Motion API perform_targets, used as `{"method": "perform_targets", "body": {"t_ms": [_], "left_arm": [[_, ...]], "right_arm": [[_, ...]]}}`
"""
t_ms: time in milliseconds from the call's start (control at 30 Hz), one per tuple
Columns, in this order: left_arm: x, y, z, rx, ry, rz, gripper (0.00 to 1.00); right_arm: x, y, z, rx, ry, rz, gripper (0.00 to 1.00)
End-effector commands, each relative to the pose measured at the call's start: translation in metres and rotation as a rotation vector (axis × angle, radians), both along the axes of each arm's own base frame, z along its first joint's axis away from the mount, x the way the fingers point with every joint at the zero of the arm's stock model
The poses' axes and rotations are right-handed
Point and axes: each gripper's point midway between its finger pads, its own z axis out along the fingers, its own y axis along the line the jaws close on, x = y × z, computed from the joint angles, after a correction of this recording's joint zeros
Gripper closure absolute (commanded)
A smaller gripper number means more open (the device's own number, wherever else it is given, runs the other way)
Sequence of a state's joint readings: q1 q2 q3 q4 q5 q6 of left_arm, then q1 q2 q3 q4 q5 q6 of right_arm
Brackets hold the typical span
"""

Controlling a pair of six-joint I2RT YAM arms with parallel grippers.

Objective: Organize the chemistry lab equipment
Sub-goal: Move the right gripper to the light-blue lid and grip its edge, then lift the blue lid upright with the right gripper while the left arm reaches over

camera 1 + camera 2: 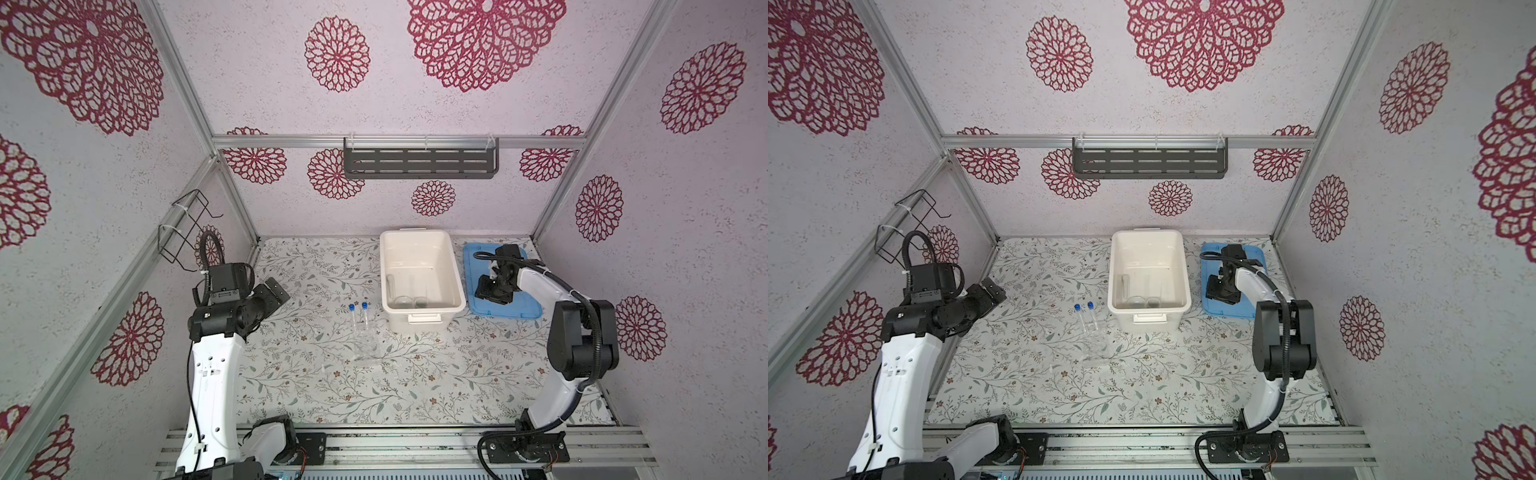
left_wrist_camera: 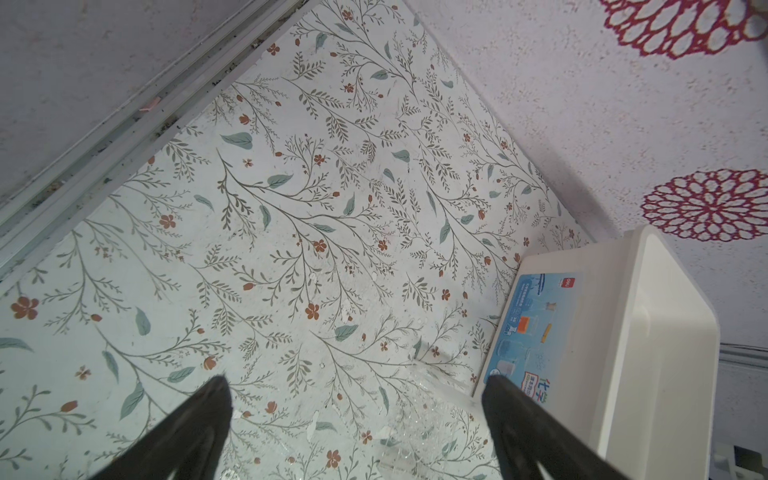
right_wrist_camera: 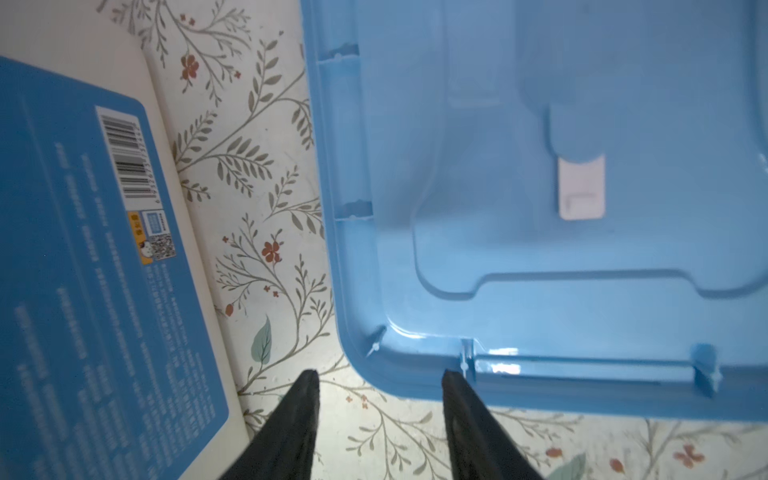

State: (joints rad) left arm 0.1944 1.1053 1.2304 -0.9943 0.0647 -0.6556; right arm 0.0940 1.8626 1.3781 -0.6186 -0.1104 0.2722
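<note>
Two slim clear tubes with blue caps [image 1: 353,316] [image 1: 365,314] stand side by side in a clear plastic tube stand [image 1: 368,351] on the floral table, left of the white tub; both top views show them [image 1: 1078,316] [image 1: 1091,314]. My left gripper [image 1: 276,292] hovers open well to the left of them. In the left wrist view its fingers [image 2: 214,401] are spread wide with the clear stand [image 2: 419,409] showing between them, farther off. My right gripper [image 1: 493,293] hangs open over the blue lid's left edge; the right wrist view shows the lid's corner between its fingertips [image 3: 455,388].
An open white tub [image 1: 457,274] stands at the back centre with faint clear round shapes on its floor. A blue lid [image 1: 519,307] lies flat to its right [image 3: 540,208]. A dark shelf [image 1: 420,160] hangs on the back wall and a wire rack [image 1: 187,226] on the left wall.
</note>
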Motion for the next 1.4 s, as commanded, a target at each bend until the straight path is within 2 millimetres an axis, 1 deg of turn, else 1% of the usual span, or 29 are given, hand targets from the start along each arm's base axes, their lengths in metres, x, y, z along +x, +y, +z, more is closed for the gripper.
{"method": "perform_targets", "body": {"t_ms": [0,67,133,200,300,367,433,467,567,633,700,800,867,967,1033,1100,1300,1367], "left_arm": [[0.007,0.003,0.014,-0.003,-0.025,0.029,0.02],[0.012,0.003,0.020,-0.011,-0.038,0.037,0.02],[0.018,0.004,0.028,-0.008,-0.053,0.036,0.02],[0.024,0.008,0.034,0.009,-0.050,0.037,0.02],[0.035,0.012,0.036,0.022,-0.043,0.034,0.02],[0.042,0.014,0.037,0.024,-0.046,0.040,0.02],[0.049,0.015,0.039,0.019,-0.055,0.050,0.02],[0.052,0.016,0.041,0.017,-0.061,0.055,0.02],[0.058,0.019,0.049,0.022,-0.073,0.060,0.02],[0.060,0.019,0.052,0.024,-0.080,0.064,0.02],[0.060,0.019,0.055,0.021,-0.088,0.067,0.01],[0.060,0.013,0.060,-0.003,-0.102,0.046,0.01],[0.064,0.002,0.064,-0.038,-0.130,-0.005,0.01],[0.074,-0.036,0.071,-0.122,-0.190,-0.161,0.00],[0.077,-0.063,0.075,-0.160,-0.205,-0.250,0.00],[0.077,-0.083,0.078,-0.170,-0.207,-0.307,0.00],[0.074,-0.137,0.092,-0.180,-0.242,-0.484,0.00],[0.072,-0.154,0.091,-0.151,-0.249,-0.542,0.01]], "right_arm": [[0.008,0.010,-0.005,-0.014,0.007,0.051,0.54],[0.010,0.012,-0.015,-0.034,0.027,0.057,0.58],[0.012,0.016,-0.023,-0.048,0.045,0.067,0.60],[0.014,0.018,-0.024,-0.070,0.062,0.066,0.61],[0.017,0.015,-0.028,-0.101,0.064,0.043,0.66],[0.018,0.014,-0.037,-0.112,0.080,0.034,0.71],[0.017,0.018,-0.046,-0.109,0.108,0.038,0.80],[0.017,0.019,-0.048,-0.118,0.119,0.039,0.82],[0.017,0.019,-0.053,-0.151,0.138,0.042,0.90],[0.019,0.019,-0.054,-0.152,0.144,0.045,0.98],[0.020,0.022,-0.051,-0.149,0.146,0.056,1.00],[0.022,0.020,-0.037,-0.163,0.116,0.055,1.00],[0.023,0.018,-0.024,-0.172,0.080,0.045,1.00],[0.024,0.016,0.001,-0.162,0.007,0.022,1.00],[0.023,0.017,0.019,-0.138,-0.042,0.001,1.00],[0.022,0.017,0.037,-0.116,-0.089,-0.027,1.00],[0.010,0.014,0.099,-0.030,-0.273,-0.136,1.00],[0.006,0.015,0.123,0.018,-0.343,-0.171,1.00]]}}
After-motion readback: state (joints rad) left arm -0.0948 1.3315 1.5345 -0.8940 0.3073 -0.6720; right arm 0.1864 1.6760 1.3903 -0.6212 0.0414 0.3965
